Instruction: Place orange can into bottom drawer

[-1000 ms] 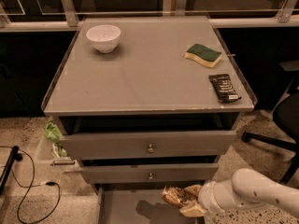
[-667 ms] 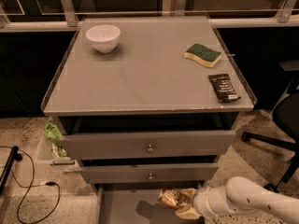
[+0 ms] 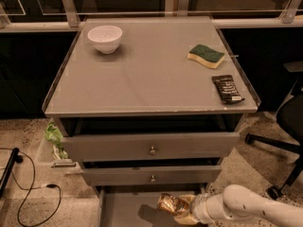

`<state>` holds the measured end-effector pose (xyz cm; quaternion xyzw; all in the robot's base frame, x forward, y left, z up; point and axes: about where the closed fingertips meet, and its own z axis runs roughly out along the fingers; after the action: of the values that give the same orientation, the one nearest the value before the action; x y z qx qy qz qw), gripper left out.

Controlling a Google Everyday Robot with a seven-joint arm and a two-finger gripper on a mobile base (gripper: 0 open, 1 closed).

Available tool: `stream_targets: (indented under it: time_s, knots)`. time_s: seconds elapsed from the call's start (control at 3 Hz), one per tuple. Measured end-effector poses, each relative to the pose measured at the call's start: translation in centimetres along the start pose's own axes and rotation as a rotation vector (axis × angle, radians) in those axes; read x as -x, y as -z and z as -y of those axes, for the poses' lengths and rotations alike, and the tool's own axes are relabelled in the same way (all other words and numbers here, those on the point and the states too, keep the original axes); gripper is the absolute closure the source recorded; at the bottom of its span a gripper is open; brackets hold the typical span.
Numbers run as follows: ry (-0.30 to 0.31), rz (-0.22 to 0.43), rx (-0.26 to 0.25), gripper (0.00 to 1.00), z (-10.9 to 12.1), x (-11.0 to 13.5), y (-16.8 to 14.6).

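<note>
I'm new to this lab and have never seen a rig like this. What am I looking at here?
The white tube at lower right is a robot arm. Its gripper, a two-finger clamp, is shut on the orange can and holds it over the open bottom drawer of a grey cabinet. The single camera looks down on the cabinet from its front; where it is mounted does not show. On the cabinet's top lie a white bowl, a green-and-yellow sponge and a black snack packet.

White bowl (image 3: 104, 38), green sponge (image 3: 205, 56) and black packet (image 3: 227, 89) sit on the cabinet top (image 3: 142, 84).
</note>
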<state>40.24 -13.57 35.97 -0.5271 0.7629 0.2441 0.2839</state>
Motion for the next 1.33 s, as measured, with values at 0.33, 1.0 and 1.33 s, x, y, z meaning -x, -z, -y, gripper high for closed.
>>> stream_targets:
  time_s: [0.33,1.0,1.33]
  knots:
    - [-0.023,-0.025,0.006,1.0,0.1,-0.9,-1.0]
    - [-0.01,-0.143,-0.04,1.0,1.7,-7.9,-9.1]
    - [0.037,-0.149,-0.077,1.0,2.1,-10.0,-12.7]
